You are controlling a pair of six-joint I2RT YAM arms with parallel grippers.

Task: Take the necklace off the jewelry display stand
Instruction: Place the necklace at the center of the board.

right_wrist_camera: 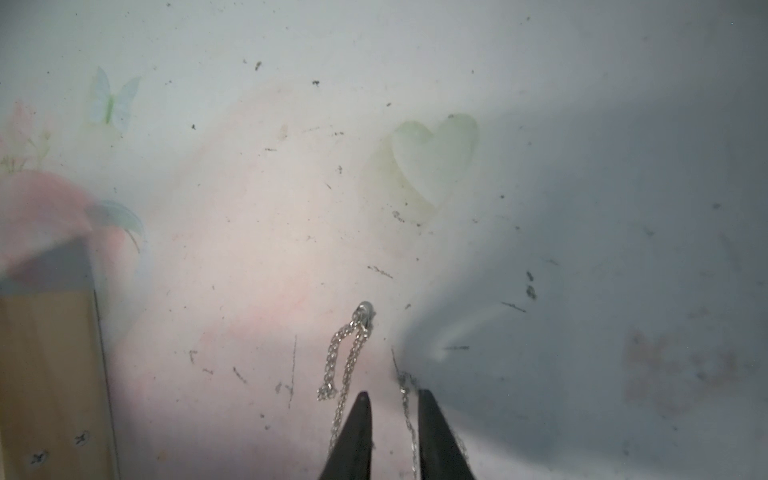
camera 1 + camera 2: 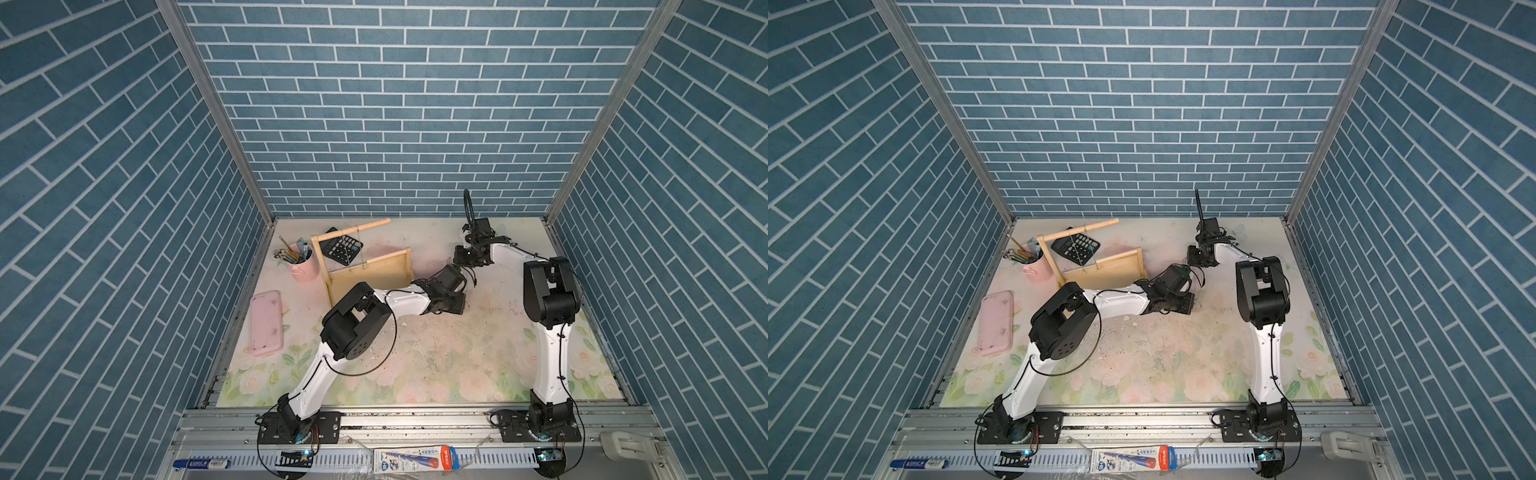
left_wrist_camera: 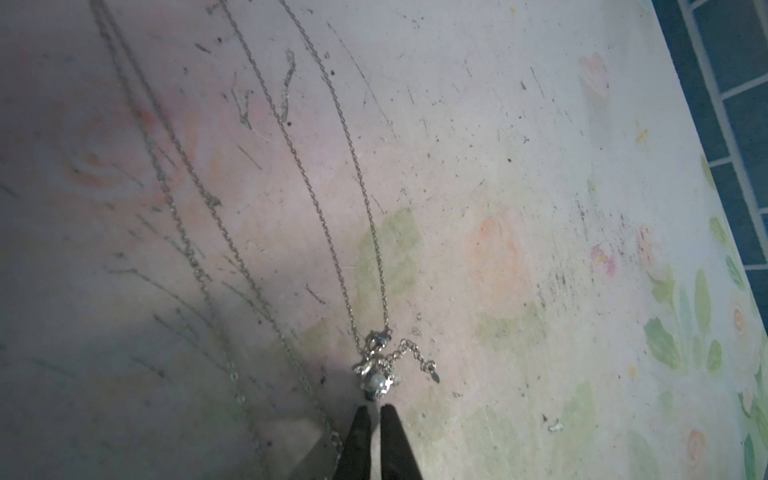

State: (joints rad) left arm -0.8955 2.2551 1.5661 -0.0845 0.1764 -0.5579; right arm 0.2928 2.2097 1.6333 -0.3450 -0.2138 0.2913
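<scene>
Jewelry display stand at left rear, beside pink cup; thin strand seems to hang from upper bar, too fine to be sure. Left gripper: fingers pressed together, necklace pinched at pendant between tips. Necklace off stand, lying on floral mat to its right, chain trailing away. Right gripper: fingers spread, chain strand loose between them. Judge: letting-go step, removal as good as done. Next: lift both arms clear, straight up, no snagging chain.

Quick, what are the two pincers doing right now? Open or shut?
Left pincer: shut, gripping the necklace at its pendant.
Right pincer: open, necklace chain lying loose between its jaws.
</scene>
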